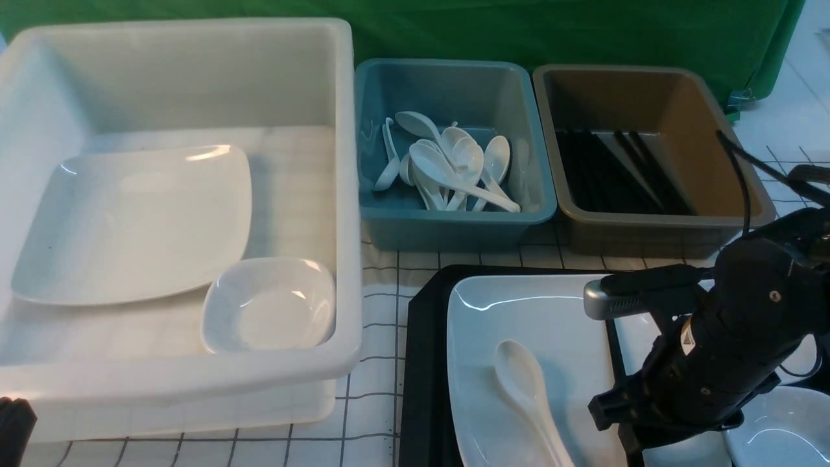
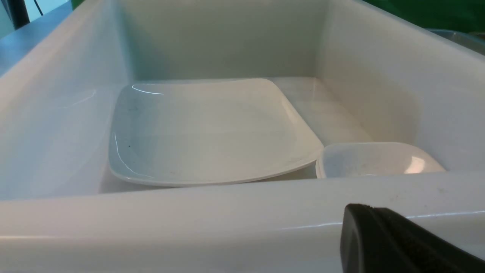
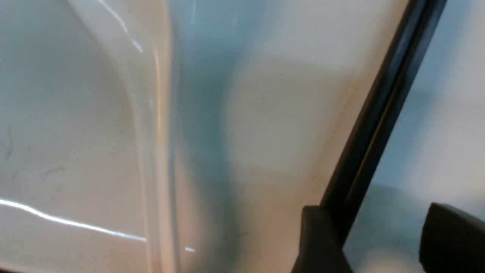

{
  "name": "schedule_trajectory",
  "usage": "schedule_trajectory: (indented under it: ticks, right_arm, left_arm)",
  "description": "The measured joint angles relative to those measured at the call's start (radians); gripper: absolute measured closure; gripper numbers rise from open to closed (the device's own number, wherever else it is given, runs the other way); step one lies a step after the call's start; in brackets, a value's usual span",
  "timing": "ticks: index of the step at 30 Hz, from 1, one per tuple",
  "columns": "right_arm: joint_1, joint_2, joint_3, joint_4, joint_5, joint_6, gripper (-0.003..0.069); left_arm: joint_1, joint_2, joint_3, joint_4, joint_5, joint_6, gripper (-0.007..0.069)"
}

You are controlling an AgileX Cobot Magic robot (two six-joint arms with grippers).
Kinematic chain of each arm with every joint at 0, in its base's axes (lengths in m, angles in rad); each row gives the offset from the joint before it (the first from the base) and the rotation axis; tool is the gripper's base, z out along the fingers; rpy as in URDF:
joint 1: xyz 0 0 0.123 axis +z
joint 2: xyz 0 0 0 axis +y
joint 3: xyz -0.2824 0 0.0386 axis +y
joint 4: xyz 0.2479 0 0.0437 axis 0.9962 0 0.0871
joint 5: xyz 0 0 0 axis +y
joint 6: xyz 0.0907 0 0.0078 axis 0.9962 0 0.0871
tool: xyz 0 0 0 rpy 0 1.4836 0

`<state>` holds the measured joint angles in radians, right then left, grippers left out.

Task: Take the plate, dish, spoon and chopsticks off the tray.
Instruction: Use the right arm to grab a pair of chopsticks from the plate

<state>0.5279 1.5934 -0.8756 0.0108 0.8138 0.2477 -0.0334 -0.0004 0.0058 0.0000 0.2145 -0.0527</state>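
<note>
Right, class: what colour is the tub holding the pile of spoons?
Teal blue; the tub shows best in the front view.

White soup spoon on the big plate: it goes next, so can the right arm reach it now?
Probably yes. The white soup spoon lies uncovered on the large white plate, and the open right gripper hangs close by at the plate's right edge with nothing between them.

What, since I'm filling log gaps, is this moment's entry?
right gripper open at black chopsticks | spoon on plate | plate on tray | left gripper shut
</note>
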Motion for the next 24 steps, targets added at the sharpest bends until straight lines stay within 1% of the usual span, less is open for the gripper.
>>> schedule_trajectory:
  ticks: [9,11,13,17,19,24]
  right_arm:
    - [0.0,0.055,0.0,-0.001,-0.077,0.043,0.0286]
    - [0.0,0.057,0.0,0.0,-0.08,0.044,0.0297]
    - [0.0,0.057,0.0,0.0,-0.08,0.045,0.0319]
    - [0.0,0.057,0.0,0.001,-0.079,0.042,0.0482]
    - [0.0,0.057,0.0,0.002,-0.067,0.032,0.0534]
    - [0.0,0.034,-0.002,0.017,-0.018,0.002,0.0534]
  left_arm:
    - [0.0,0.0,0.0,0.0,0.0,0.0,0.0604]
    - [0.0,0.0,0.0,0.0,0.0,0.0,0.0604]
    - [0.0,0.0,0.0,0.0,0.0,0.0,0.0604]
    - [0.0,0.0,0.0,0.0,0.0,0.0,0.0604]
    - [0.0,0.0,0.0,0.0,0.0,0.0,0.0604]
    - [0.0,0.0,0.0,0.0,0.0,0.0,0.0604]
